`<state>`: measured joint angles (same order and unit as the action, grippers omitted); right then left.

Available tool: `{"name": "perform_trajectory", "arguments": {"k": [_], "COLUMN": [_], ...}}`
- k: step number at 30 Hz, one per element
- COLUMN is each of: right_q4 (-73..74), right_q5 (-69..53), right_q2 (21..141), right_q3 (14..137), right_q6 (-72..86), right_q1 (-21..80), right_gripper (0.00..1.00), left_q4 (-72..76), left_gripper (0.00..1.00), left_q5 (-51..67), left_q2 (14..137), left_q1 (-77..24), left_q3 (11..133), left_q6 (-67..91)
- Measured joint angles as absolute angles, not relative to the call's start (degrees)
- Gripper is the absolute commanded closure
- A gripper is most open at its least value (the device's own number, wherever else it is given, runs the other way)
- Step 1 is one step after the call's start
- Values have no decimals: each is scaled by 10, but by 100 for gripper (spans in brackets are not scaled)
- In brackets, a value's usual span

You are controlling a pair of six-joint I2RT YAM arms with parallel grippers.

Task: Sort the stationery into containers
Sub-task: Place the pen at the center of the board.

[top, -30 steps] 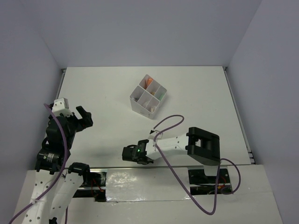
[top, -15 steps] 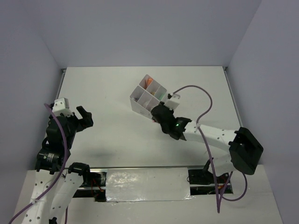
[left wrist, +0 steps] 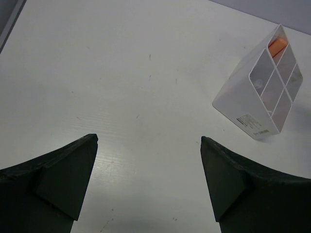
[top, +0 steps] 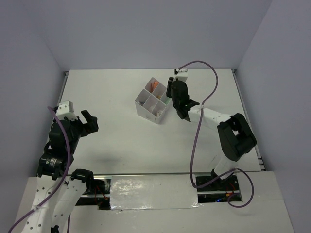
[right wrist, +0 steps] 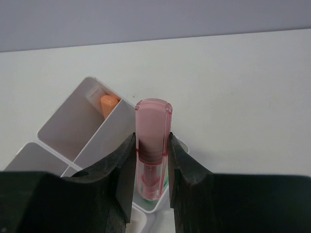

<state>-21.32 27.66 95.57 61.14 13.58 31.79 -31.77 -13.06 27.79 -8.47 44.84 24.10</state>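
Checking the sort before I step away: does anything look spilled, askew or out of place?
Nothing is spilled or damaged. The only oddity is that the divided box sits turned corner-on to the edges of the table. The pink marker is clamped in the right gripper over the box, and an orange marker lies inside a compartment.

Left arm [top: 60, 145] is folded up close to its base, elbow tucked and wrist tipped forward and down. The left fingers [left wrist: 58, 179] are spread as wide as they go, with nothing between them. Over to the right arm [top: 214, 119], stretched forward with its wrist angled down. The right fingers [right wrist: 112, 179] are pinched on both sides of a pink marker [right wrist: 153, 126], which lies lengthwise between them.
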Motion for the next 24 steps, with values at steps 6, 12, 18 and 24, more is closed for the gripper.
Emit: {"name": "perform_trajectory", "arguments": {"k": [6,12,18,24], "right_q4": [-232,-236,-249,-246], "right_q5": [236,230,232,239], "right_q2": [1013,1034,1035,1037], "right_q3": [627,630,625,625], "right_q6": [132,154,170,186], "right_q1": [309,309,309,309], "right_gripper": [94,86,84,81], "left_q4": [-317,-317,-317,-317], "left_gripper": [1,1,1,1], "left_q5": [-123,-117,-115,-115], "left_q2": [283,285,285,285], "left_q1": [-85,-85,-85,-85], "left_q3": [448,448,448,448], "left_q6": [240,240,239,239]}}
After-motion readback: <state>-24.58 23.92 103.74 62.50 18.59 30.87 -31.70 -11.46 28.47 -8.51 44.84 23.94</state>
